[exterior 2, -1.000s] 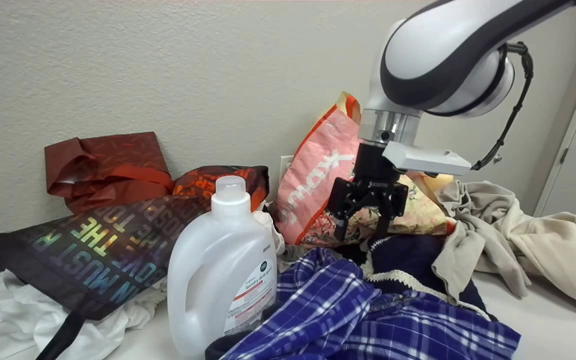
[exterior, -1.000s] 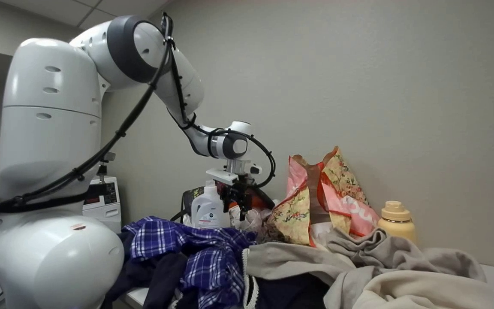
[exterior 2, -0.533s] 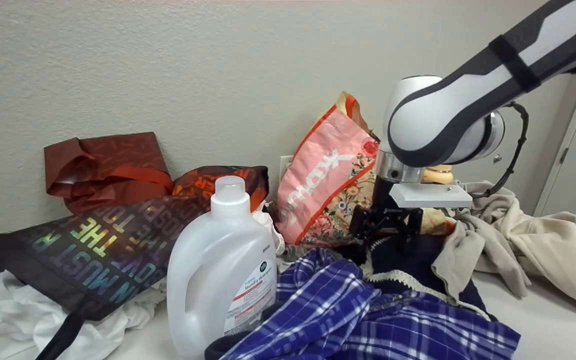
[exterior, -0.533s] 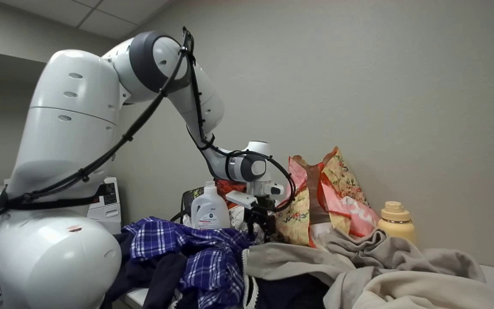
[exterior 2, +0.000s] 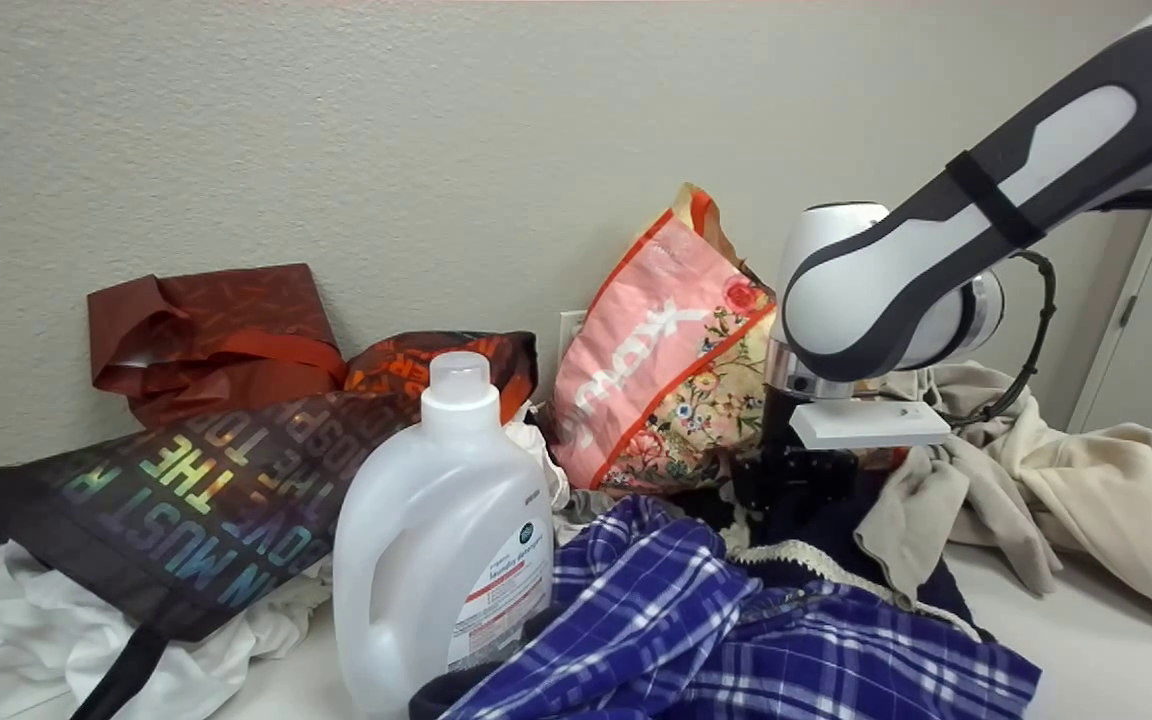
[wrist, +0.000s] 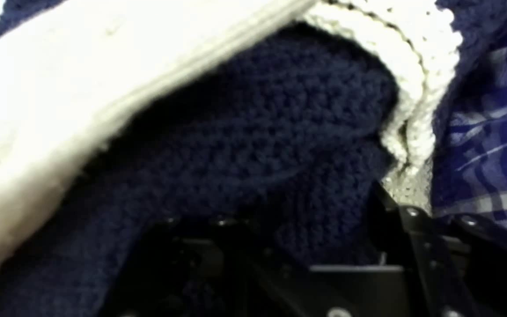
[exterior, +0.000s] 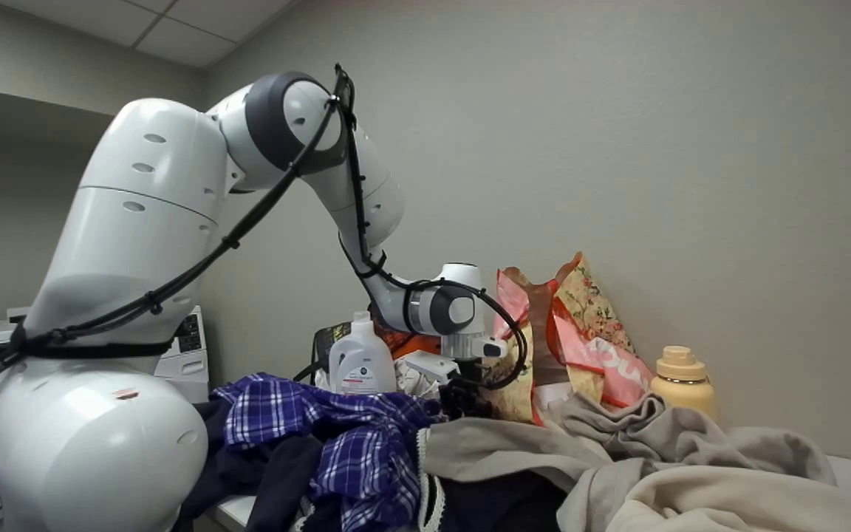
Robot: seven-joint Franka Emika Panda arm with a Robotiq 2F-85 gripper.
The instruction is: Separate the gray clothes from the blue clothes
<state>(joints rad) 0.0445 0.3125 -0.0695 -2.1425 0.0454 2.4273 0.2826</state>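
Note:
Pale gray clothes (exterior 2: 1116, 500) lie heaped on the table, one part stretching over the navy clothing (exterior: 499, 502). The blue clothes are a plaid shirt (exterior 2: 836, 660) and this navy knit with white trim, which fills most of the wrist view (wrist: 258, 132). Pointing down, my gripper (wrist: 319, 204) is sunk into the navy knit. Its jaws stand partly apart with navy fabric bunched between them; whether they press on it is too dark to see. A pale garment edge (wrist: 82, 97) passes close by at upper left of the wrist view. Cloth and shadow hide the fingertips in both exterior views.
Behind the gripper leans a pink floral bag (exterior 2: 656, 380). A white detergent bottle (exterior 2: 446, 560) stands beside the plaid shirt. Further along are a dark printed bag (exterior 2: 236, 500), a red bag (exterior 2: 216, 340) and white cloth (exterior 2: 66, 620). Near the wall stands a yellow bottle (exterior: 684, 388).
The arm has come down and forward, carrying the gripper from above the pile into the navy garment. Its fingers have drawn closer together. The clothes lie almost as before.

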